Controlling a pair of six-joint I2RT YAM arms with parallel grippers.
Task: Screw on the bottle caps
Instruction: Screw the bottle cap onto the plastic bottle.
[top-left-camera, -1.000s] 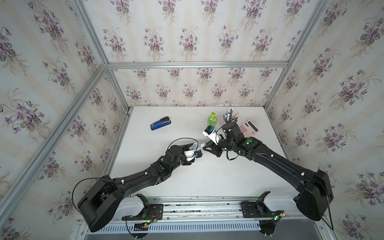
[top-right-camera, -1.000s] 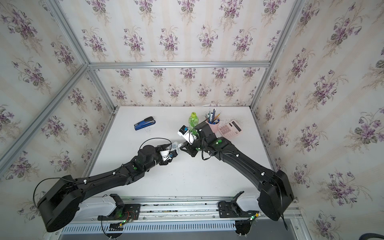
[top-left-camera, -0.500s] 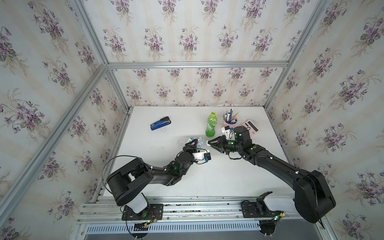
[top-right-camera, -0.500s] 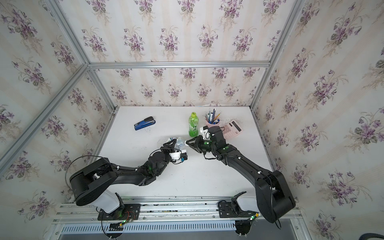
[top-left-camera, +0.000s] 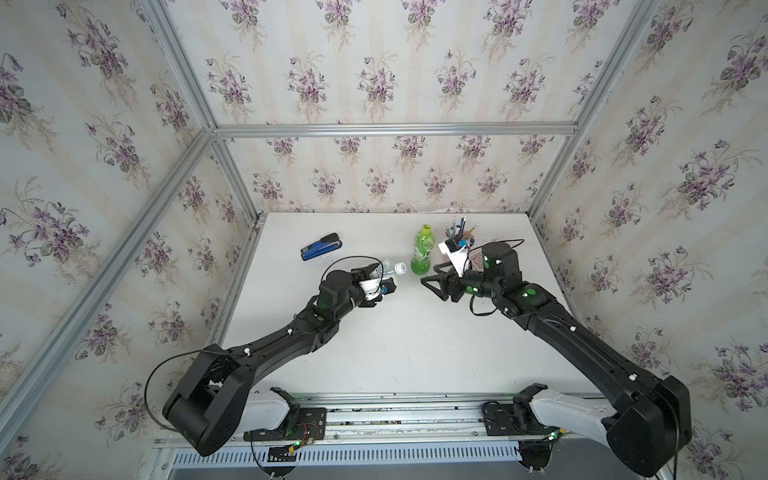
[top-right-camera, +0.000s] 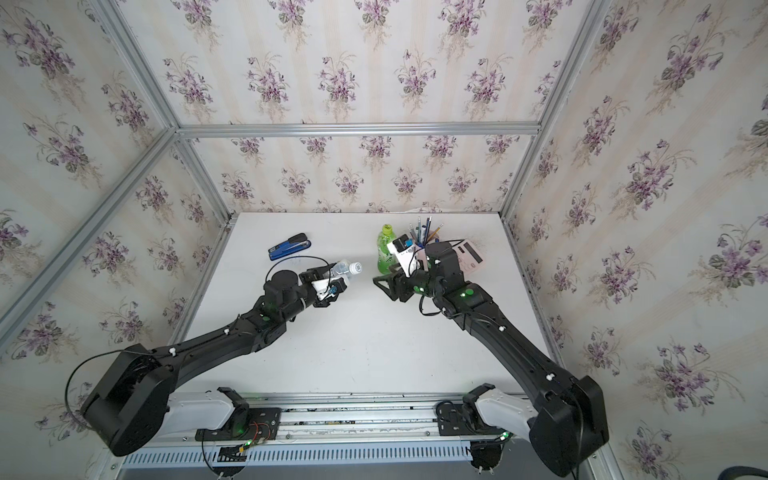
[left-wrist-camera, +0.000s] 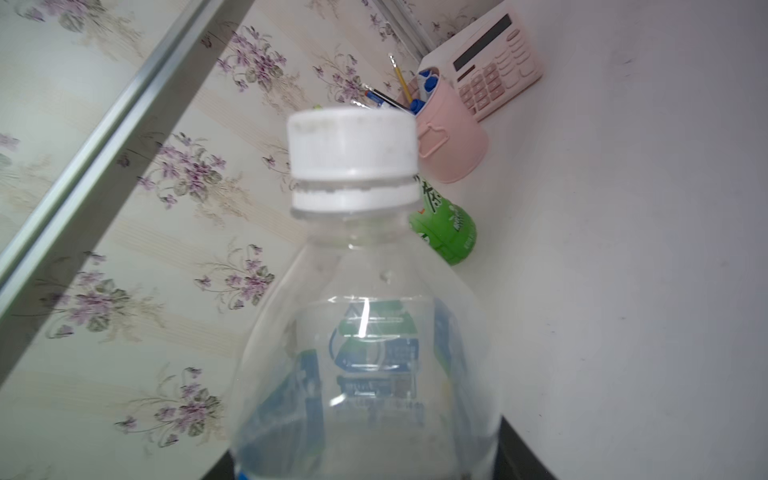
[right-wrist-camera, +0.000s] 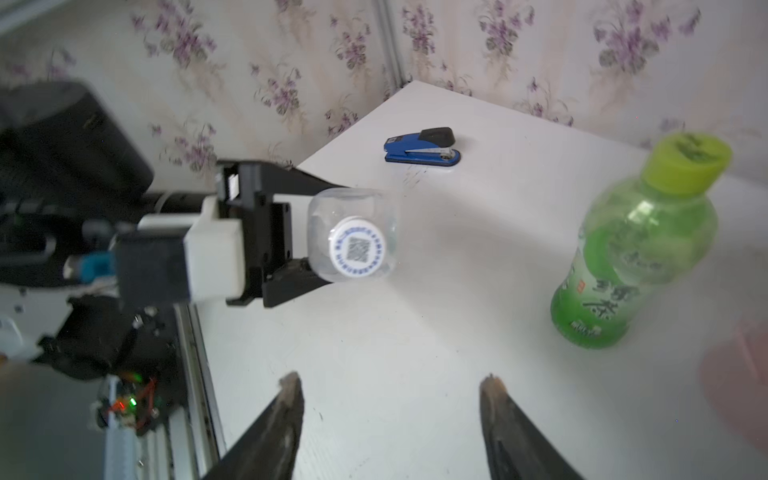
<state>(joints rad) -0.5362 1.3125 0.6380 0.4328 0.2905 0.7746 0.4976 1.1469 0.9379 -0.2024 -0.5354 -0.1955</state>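
Across the bench (top-left-camera: 395, 353), the right gripper (right-wrist-camera: 390, 378) has let go and backed off to 3 o'clock of the clear bottle (top-left-camera: 384, 268), jaws spread, empty. The left gripper (right-wrist-camera: 316, 230) clamps that seemingly empty bottle, its white cap (right-wrist-camera: 358, 250) on, but likely not finished. At 1 o'clock, the green bottle (top-left-camera: 422, 255) stands capped (top-left-camera: 425, 229). The pen cup (left-wrist-camera: 451, 141) holds pens.

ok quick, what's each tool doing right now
left tool: closed on the clear bottle, white cap on its neck
right tool: open, holding nothing
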